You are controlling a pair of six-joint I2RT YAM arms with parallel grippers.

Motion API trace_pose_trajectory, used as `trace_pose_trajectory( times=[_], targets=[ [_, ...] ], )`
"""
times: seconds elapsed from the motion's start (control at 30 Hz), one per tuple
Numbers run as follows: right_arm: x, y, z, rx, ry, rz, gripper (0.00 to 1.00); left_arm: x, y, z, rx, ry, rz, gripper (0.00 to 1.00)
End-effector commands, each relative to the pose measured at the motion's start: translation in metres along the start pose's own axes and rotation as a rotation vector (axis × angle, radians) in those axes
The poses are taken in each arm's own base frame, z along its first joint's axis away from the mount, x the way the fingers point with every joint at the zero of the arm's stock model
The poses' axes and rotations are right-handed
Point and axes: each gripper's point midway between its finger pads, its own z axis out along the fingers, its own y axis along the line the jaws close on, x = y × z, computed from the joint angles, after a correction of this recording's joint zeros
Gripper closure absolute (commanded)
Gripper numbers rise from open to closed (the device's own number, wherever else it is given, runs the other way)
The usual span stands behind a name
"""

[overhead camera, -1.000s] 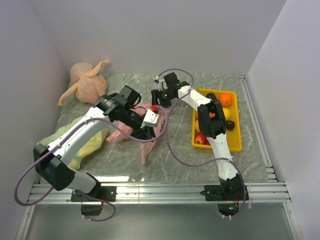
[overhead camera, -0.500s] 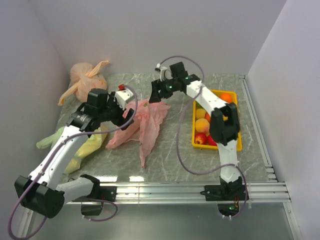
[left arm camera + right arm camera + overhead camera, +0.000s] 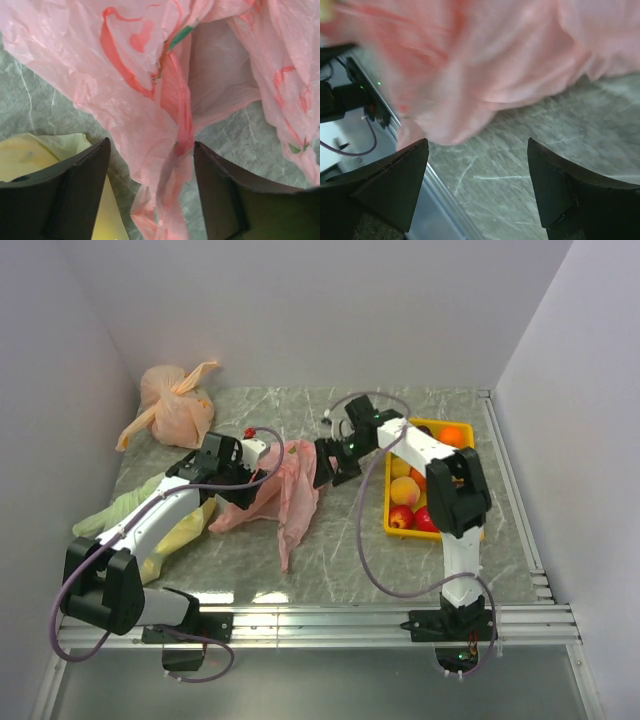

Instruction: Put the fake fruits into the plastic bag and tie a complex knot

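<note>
My left tool [image 3: 151,150] stood wide open, with a twisted pink strip of the plastic bag [image 3: 290,490] running between its fingers, not pinched. My right tool [image 3: 477,150] was spread wide too, just beside the bag's right edge. The bag lay crumpled on the tabletop [image 3: 320,560]. The fake fruits [image 3: 402,517] sat in the yellow tray [image 3: 476,510].

Grey-green marbled tabletop [image 3: 400,560] in the middle. Plain pale walls box it in: back wall [image 3: 320,310] at its far edge, left wall [image 3: 50,390] and right wall [image 3: 590,440] along its sides. Ribbed aluminium rails [image 3: 330,620] run along its near edge, and a metal strip [image 3: 508,480] up its right edge. Dull grey surface [image 3: 330,680] below the rails. Soft even light, pale glare patches [image 3: 265,597] on the tabletop near the rails.
</note>
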Motion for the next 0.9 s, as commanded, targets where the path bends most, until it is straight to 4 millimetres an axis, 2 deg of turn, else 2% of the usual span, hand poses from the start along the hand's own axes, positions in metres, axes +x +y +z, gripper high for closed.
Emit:
trace_pose_trajectory(
  times=[0.0, 0.17, 0.23, 0.37, 0.5, 0.57, 0.63, 0.77, 0.83, 0.87],
  targets=[
    [0.030, 0.001, 0.023, -0.055, 0.114, 0.144, 0.13, -0.013, -0.005, 0.001, 0.023, -0.041, -0.015, 0.31],
    [0.037, 0.006, 0.047, -0.122, 0.151, 0.207, 0.13, -0.006, -0.013, 0.009, 0.046, -0.006, -0.072, 0.37],
    [0.031, 0.011, 0.050, -0.164, 0.139, 0.234, 0.17, -0.004, -0.015, 0.010, 0.053, -0.004, -0.091, 0.39],
    [0.018, 0.017, 0.046, -0.274, 0.122, 0.287, 0.19, 0.000, -0.019, 0.013, 0.058, 0.003, -0.125, 0.39],
    [0.011, 0.033, 0.026, -0.352, 0.058, 0.265, 0.15, -0.002, -0.017, 0.013, 0.049, -0.003, -0.141, 0.40],
    [0.013, 0.037, 0.022, -0.346, 0.039, 0.264, 0.13, -0.005, -0.018, 0.014, 0.051, -0.005, -0.151, 0.42],
    [0.014, 0.037, 0.030, -0.326, 0.038, 0.277, 0.13, -0.007, -0.018, 0.015, 0.056, -0.005, -0.163, 0.43],
    [0.034, 0.026, 0.065, -0.276, 0.104, 0.319, 0.16, -0.008, -0.020, 0.018, 0.063, -0.001, -0.189, 0.39],
    [0.039, 0.023, 0.075, -0.259, 0.119, 0.337, 0.23, -0.006, -0.021, 0.019, 0.066, 0.011, -0.186, 0.39],
    [0.042, 0.022, 0.077, -0.265, 0.127, 0.342, 0.29, -0.004, -0.020, 0.019, 0.063, 0.018, -0.183, 0.40]
  ],
)
